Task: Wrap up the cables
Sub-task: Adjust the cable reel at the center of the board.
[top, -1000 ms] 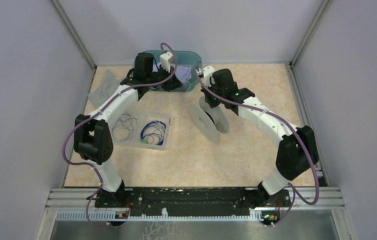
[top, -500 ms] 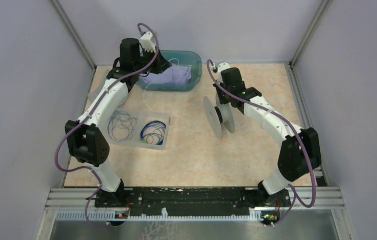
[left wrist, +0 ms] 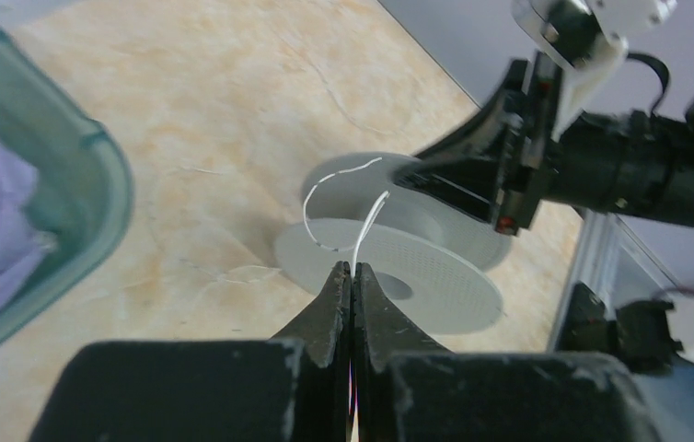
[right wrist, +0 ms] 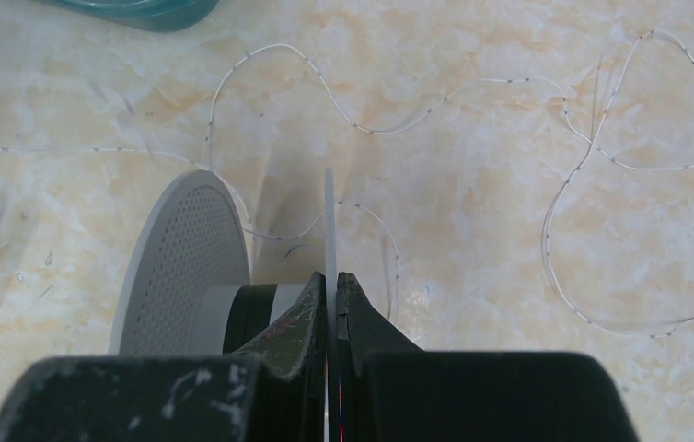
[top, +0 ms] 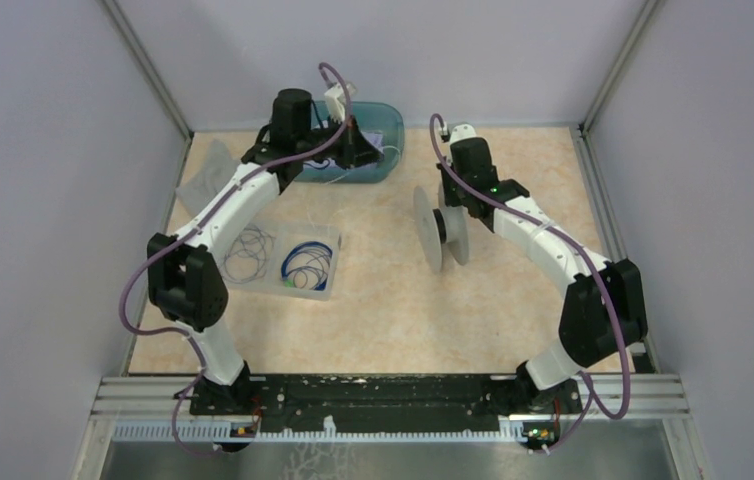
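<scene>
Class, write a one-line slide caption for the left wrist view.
Left gripper pinches the whitish cable just short of the grey spool.

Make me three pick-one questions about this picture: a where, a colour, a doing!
1. Where is the teal bin? A. table's far edge B. by the arm bases C. on the floor
2. Colour of the cable in the left gripper? A. red B. white C. green
3. The right gripper is: A. wide open B. holding cloth C. shut on the flange of the grey spool

A: top view shows it farthest out. B: a white wire leaves the shut gripper. C: it pinches the thin disc.
</scene>
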Robot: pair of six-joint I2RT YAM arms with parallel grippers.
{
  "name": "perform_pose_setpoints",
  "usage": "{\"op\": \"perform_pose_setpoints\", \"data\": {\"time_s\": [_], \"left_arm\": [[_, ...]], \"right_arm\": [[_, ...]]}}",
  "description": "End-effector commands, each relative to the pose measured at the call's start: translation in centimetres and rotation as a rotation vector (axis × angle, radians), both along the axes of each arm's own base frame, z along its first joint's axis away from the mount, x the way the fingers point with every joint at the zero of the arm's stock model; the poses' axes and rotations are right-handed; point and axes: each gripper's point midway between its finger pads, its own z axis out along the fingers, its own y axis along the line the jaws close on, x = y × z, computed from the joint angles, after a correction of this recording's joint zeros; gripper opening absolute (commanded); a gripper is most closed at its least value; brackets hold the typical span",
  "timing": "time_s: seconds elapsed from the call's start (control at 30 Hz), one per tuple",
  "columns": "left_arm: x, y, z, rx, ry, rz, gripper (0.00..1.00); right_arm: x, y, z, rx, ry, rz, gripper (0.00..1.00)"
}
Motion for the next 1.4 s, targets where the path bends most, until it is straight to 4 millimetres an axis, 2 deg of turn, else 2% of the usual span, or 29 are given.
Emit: {"op": "perform_pose_setpoints", "data": {"time_s": [0.0, 0.1, 0.3, 0.47, 0.63, 0.73, 0.87, 0.97, 1.07, 1.13, 1.23, 1.37], "left_arm": [[-3.7, -3.4, -0.8, -0.058, 0.043, -0.201, 0.0], [-5.1, -4.4, -1.0, -0.059, 0.063, -0.238, 0.0], [-7.1, -4.8, -0.6, -0.001, 0.004, -0.277, 0.0], [-8.0, -6.0, -1.3, 0.073, -0.06, -0.32, 0.0], [-7.0, -6.2, -1.4, 0.096, -0.083, -0.276, 0.0], [-6.4, -6.1, -1.6, 0.107, -0.079, -0.249, 0.0], [-6.0, -6.4, -0.9, 0.1, -0.097, -0.25, 0.0], [-6.3, -6.9, 0.4, 0.082, -0.145, -0.299, 0.0], [-7.0, -7.5, 1.6, 0.073, -0.201, -0.36, 0.0], [-7.2, -7.8, 1.6, 0.082, -0.215, -0.371, 0.0], [-7.4, -8.1, 1.1, 0.078, -0.207, -0.382, 0.0], [-8.2, -9.1, -0.3, 0.101, -0.21, -0.447, 0.0]], "right_arm": [[0.5, 0.4, 3.2, 0.069, -0.09, -0.001, 0.03], [0.6, 0.4, 3.1, 0.055, -0.081, 0.006, 0.04], [0.9, 0.5, 3.2, 0.036, -0.084, 0.017, 0.07], [1.1, 0.9, 3.5, 0.018, -0.068, 0.055, 0.11], [0.9, 1.2, 4.0, -0.041, -0.044, 0.134, 0.25], [0.2, 0.6, 3.9, -0.089, -0.002, 0.158, 0.33], [-2.3, -0.5, 3.9, -0.113, 0.004, 0.186, 0.56], [-4.5, -1.3, 3.0, -0.122, 0.031, 0.198, 0.62], [-6.2, -2.0, 1.9, -0.128, 0.051, 0.208, 0.62], [-7.0, -2.3, 1.3, -0.128, 0.058, 0.211, 0.58], [-7.6, -2.3, 1.3, -0.113, 0.035, 0.229, 0.41], [-7.5, -1.8, 2.2, -0.099, -0.021, 0.261, 0.16]]}}
